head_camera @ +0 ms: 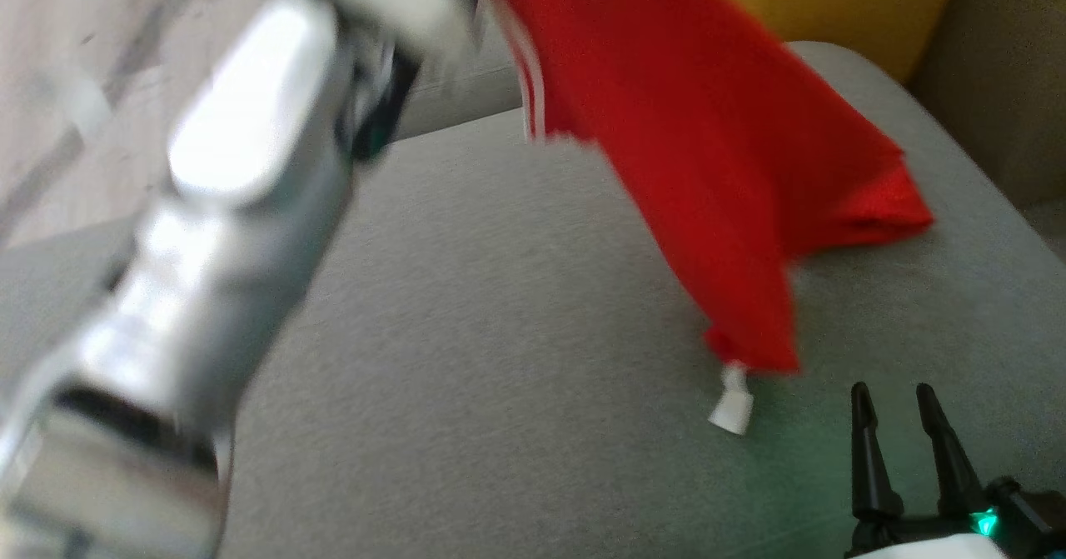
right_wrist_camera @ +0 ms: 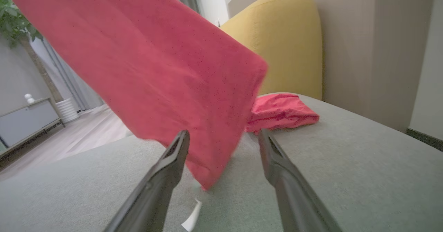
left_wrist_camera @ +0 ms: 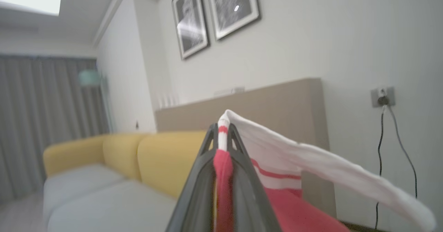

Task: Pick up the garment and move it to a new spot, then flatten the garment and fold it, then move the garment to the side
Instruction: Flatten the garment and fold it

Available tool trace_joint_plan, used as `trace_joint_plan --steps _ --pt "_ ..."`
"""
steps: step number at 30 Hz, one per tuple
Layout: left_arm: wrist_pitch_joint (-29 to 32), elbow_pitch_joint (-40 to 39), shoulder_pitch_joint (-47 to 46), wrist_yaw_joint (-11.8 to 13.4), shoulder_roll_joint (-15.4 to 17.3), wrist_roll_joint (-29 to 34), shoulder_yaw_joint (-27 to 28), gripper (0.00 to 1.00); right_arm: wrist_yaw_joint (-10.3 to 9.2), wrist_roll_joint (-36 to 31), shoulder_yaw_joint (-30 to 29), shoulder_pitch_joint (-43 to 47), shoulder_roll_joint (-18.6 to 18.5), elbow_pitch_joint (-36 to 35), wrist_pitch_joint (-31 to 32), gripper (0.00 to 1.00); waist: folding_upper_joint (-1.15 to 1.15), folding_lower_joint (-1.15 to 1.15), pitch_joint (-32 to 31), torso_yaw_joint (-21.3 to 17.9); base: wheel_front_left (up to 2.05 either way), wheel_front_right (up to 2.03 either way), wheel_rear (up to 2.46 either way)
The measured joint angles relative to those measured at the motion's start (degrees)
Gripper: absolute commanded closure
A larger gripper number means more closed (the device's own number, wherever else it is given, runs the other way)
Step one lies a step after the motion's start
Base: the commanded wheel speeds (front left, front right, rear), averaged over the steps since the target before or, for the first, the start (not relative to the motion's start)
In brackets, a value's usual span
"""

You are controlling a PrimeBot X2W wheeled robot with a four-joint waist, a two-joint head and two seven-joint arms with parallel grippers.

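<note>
garment (head_camera: pixel 708 167) top cut off, left arm (head_camera: pixel 233 167) blurred, left claw (left_wrist_camera: pixel 223 130) pinching it

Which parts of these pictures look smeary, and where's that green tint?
Head view: the left arm and red garment are smeared; a green glow tints the sofa cushion beside the right gripper. Left wrist view: glare on the framed pictures. Right wrist view: garment edge soft, fingers crisper.

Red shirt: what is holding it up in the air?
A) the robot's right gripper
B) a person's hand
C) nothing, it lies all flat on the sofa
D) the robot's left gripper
D: the left gripper is pinched shut on a red-and-white edge of the red shirt, while the right gripper stands open lower down, gripping nothing.
</note>
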Motion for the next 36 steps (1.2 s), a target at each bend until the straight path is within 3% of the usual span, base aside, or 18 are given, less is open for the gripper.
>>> trace_joint_plan --steps 8,14,15,16,17,22,27,30,36 --pt "3.3 1.0 31.8 3.4 4.9 -9.3 0.4 1.0 0.0 0.0 0.1 -0.4 0.0 -0.5 0.0 0.0 0.0 0.02 3.5 5.9 0.0 0.0 0.0" --pt "4.3 -0.4 45.3 6.1 7.0 -16.5 3.9 1.0 0.0 -1.0 0.0 -0.6 0.1 -0.6 0.0 0.0 0.0 0.01 5.6 9.3 0.0 0.0 0.0" --pt "4.3 -1.0 46.4 6.5 7.1 -16.8 4.0 0.91 0.0 -1.1 0.0 -0.6 0.1 -0.6 0.0 0.0 0.0 0.01 5.7 9.7 0.0 0.0 0.0" --pt "4.3 -1.4 47.4 6.7 7.1 -17.3 4.2 0.38 0.0 -1.4 0.0 -0.6 0.1 -0.6 0.0 0.0 0.0 0.01 5.8 10.1 0.0 0.0 0.0" --pt "4.3 -2.0 48.3 7.2 7.1 -17.7 4.4 0.0 0.0 -1.5 0.0 -0.6 0.1 -0.6 0.0 0.0 0.0 0.01 5.8 10.3 0.0 0.0 0.0" --pt "0.4 -5.3 51.9 10.2 8.3 -16.4 5.1 0.0 0.0 -1.6 -0.2 -0.5 0.1 -0.6 0.0 0.0 0.0 0.0 5.1 11.2 0.0 0.0 0.0" --pt "-4.6 -11.0 52.1 15.1 12.3 -2.1 -0.3 0.0 0.0 -1.6 -0.2 -0.5 0.1 -0.6 0.0 0.0 0.0 0.0 4.6 12.1 0.0 0.0 0.0" --pt "-5.1 -15.1 52.0 17.6 13.0 5.6 -3.2 0.0 0.0 -1.6 -0.1 -0.5 0.1 -0.6 0.0 0.0 0.0 0.0 4.8 12.5 0.0 0.0 0.0" --pt "-4.3 -17.1 49.0 17.5 12.7 14.7 -11.2 0.0 0.0 -1.6 0.6 -0.6 0.1 -0.5 0.0 0.0 0.0 0.0 6.1 12.5 0.0 0.0 0.0"
